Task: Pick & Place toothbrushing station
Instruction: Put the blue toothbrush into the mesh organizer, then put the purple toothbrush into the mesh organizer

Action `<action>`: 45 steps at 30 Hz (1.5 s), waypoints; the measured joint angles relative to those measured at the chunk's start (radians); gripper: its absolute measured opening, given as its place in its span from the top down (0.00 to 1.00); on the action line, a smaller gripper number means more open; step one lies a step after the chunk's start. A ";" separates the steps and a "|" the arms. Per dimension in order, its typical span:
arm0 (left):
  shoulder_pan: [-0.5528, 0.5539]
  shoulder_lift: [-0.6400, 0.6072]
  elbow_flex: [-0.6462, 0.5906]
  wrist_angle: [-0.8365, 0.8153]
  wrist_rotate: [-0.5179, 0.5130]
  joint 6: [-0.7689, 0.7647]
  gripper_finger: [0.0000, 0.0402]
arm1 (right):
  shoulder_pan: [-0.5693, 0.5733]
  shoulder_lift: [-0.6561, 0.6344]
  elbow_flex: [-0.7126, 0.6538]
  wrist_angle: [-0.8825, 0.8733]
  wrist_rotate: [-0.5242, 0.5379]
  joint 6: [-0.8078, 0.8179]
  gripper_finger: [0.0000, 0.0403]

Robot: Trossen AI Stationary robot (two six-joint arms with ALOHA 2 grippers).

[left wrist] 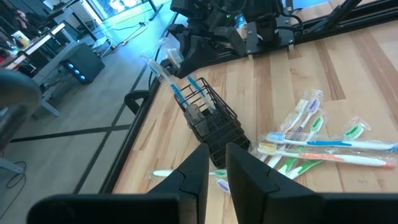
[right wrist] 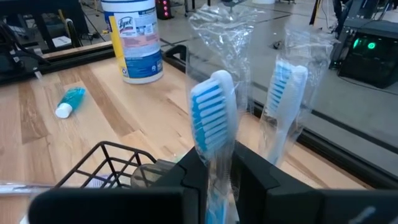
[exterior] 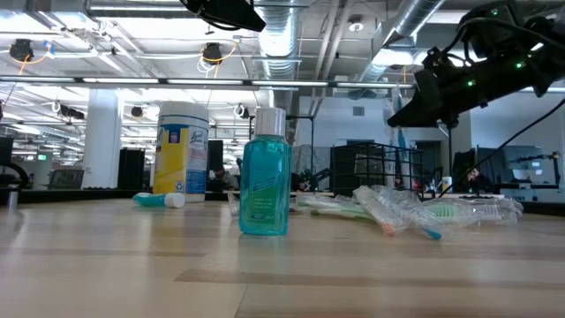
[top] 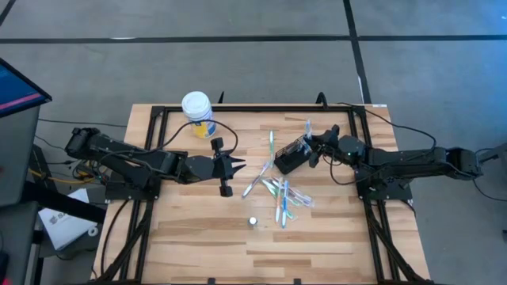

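The left gripper is held narrow and empty near the table centre. Wrapped toothbrushes lie scattered beside it. The wire-mesh holder stands just right of the table centre, where a crinkly-wrapped brush sits between the right gripper's fingers.

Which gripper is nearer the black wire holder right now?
The right. The right gripper is right at the black wire holder, over its far-right edge with a wrapped toothbrush between its fingers. The left gripper waits apart, off its left side.
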 joint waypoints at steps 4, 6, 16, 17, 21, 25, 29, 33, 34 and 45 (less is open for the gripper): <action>0.000 0.000 0.000 0.000 0.000 0.000 0.88 | 0.000 0.000 0.000 0.003 0.001 0.000 0.87; 0.000 0.000 0.000 0.000 0.000 0.000 0.88 | 0.000 0.000 0.000 0.003 0.002 0.000 0.87; 0.000 0.000 0.000 -0.001 0.000 0.000 0.88 | -0.020 -0.001 0.000 -0.006 0.003 -0.004 0.87; 0.000 0.000 0.000 -0.001 0.001 0.000 0.88 | -0.023 -0.001 0.000 -0.007 0.002 -0.004 0.87; 0.000 0.000 0.000 -0.001 0.001 0.000 0.88 | -0.022 -0.001 0.000 -0.007 -0.004 -0.005 0.85; 0.000 0.000 0.000 -0.001 0.001 0.000 0.88 | -0.022 -0.002 0.000 -0.007 -0.002 -0.005 0.79; 0.000 0.000 0.000 -0.001 0.001 0.000 0.88 | -0.022 -0.010 0.000 -0.012 0.000 -0.019 0.72; 0.000 0.000 0.000 -0.001 0.001 0.000 0.88 | -0.021 -0.062 0.001 -0.019 0.003 -0.044 0.67; 0.000 0.000 0.000 -0.001 0.001 0.000 0.88 | -0.021 -0.080 0.001 -0.020 0.003 -0.047 0.66; 0.000 0.000 0.000 -0.002 0.001 0.003 0.88 | -0.021 -0.261 0.001 -0.106 0.003 -0.098 0.64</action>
